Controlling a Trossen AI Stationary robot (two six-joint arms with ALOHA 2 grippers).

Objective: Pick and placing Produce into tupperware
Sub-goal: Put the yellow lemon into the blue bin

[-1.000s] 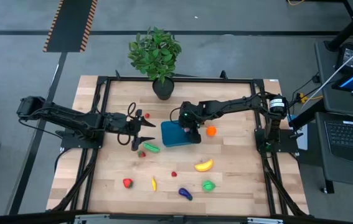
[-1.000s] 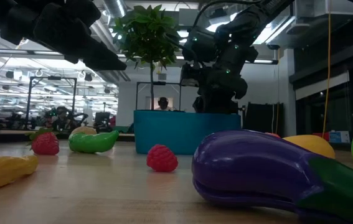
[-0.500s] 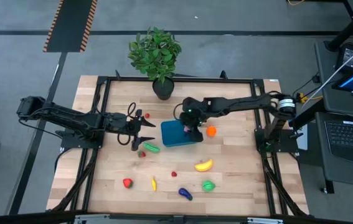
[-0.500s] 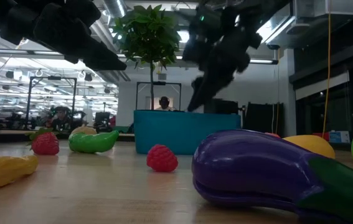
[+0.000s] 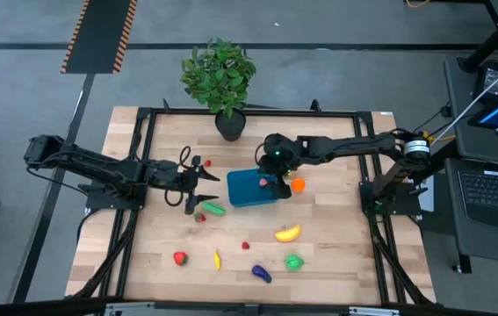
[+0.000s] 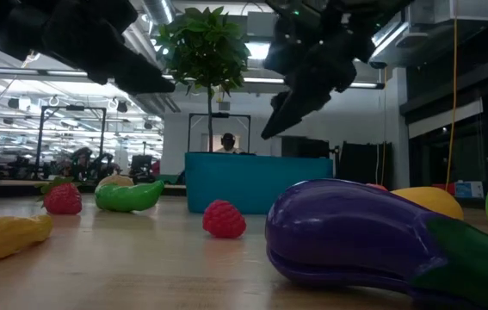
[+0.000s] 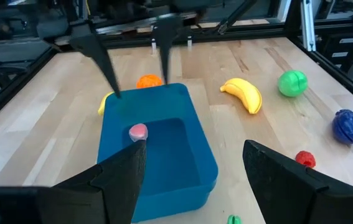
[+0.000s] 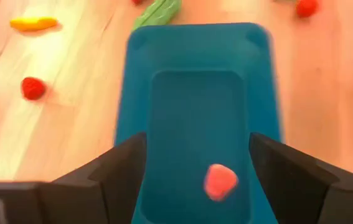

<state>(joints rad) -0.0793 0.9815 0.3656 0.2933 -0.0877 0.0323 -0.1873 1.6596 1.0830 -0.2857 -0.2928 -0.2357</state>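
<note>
The teal tupperware [image 5: 249, 190] sits mid-table. A small pink toy fruit [image 7: 138, 131] lies on its floor, and it also shows in the right wrist view as the pink fruit [image 8: 220, 180]. My right gripper [image 5: 275, 170] hovers open above the container's right end, with its fingers [image 6: 280, 120] slanting down, touching nothing. My left gripper [image 5: 203, 186] waits open just left of the container, above the table. A green pepper [image 5: 212, 208] and a small red piece [image 5: 201, 217] lie under it. Other produce rests loose on the table.
An orange [image 5: 298, 184] lies right of the container. A banana [image 5: 287, 233], a green fruit [image 5: 293, 261], an eggplant [image 5: 261, 273], a yellow piece [image 5: 217, 259] and strawberries [image 5: 179, 258] lie on the near half. A potted plant [image 5: 220, 77] stands at the far edge.
My right gripper has risen out of the tupperware and tipped so its fingers slant. The pink fruit now shows lying on the container's floor. The left arm has kept still.
</note>
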